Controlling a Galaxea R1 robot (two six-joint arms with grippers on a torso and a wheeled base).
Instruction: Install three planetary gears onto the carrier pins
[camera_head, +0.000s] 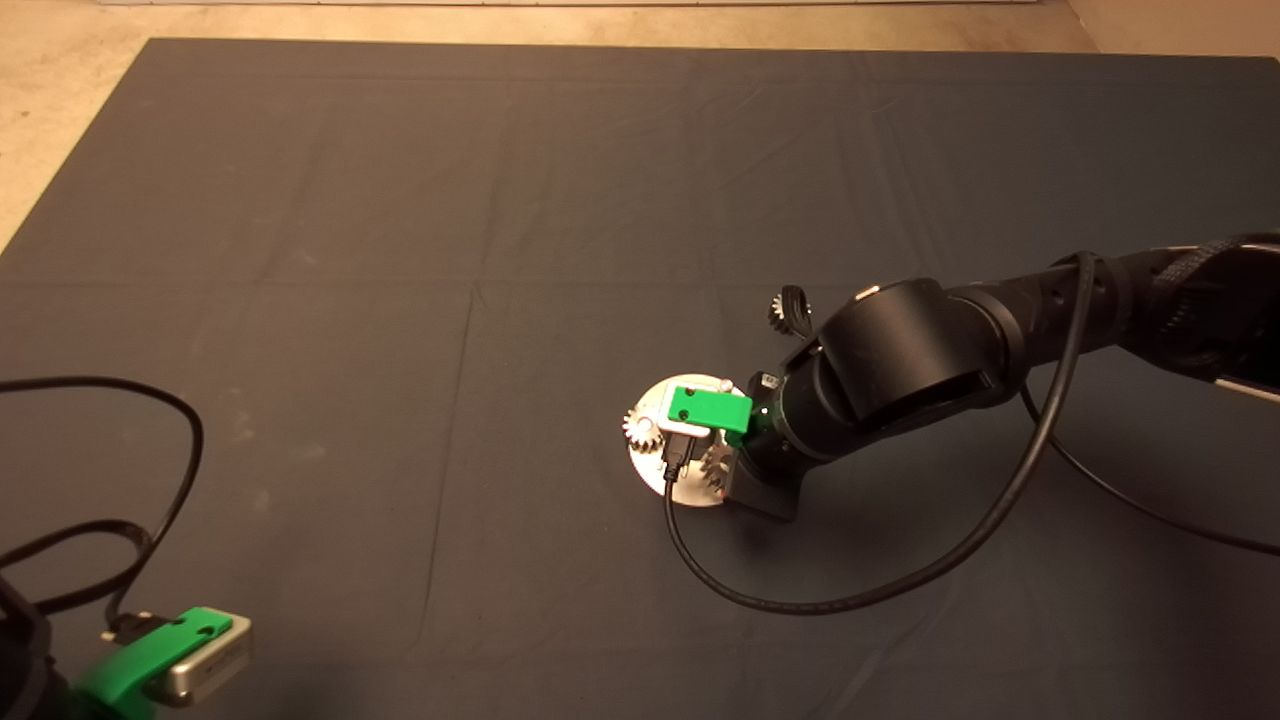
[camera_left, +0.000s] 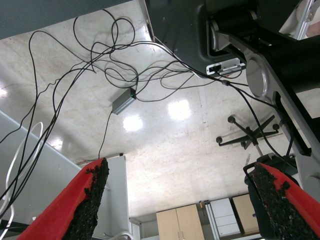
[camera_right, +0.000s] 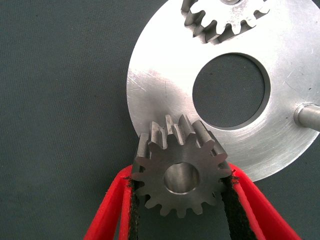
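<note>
A: What is the right gripper (camera_right: 182, 200) holding?

B: Its red fingers (camera_right: 112, 220) are pinching a planetary gear (camera_right: 181, 172) by the teeth on opposite sides, leaving the bore clear, I judge so a pin can pass through.

A: Where is the gear hanging?

B: Over the carrier disc (camera_right: 160, 85) rim, at the disc's 4 o'clock in the head view. Another gear (camera_right: 222, 17) is sitting seated beside the centre hole, and one bare carrier pin (camera_right: 307, 114) is standing free.

A: How does the gear look?

B: It is showing dull grey steel, chunky teeth and a smooth round bore. A third gear (camera_head: 786, 310) is lying on the mat (camera_head: 400, 250) at 1 o'clock.

A: And the left gripper (camera_left: 177, 200)?

B: It is waiting at the mat's 7 o'clock corner, spread wide, gripping nothing.
</note>
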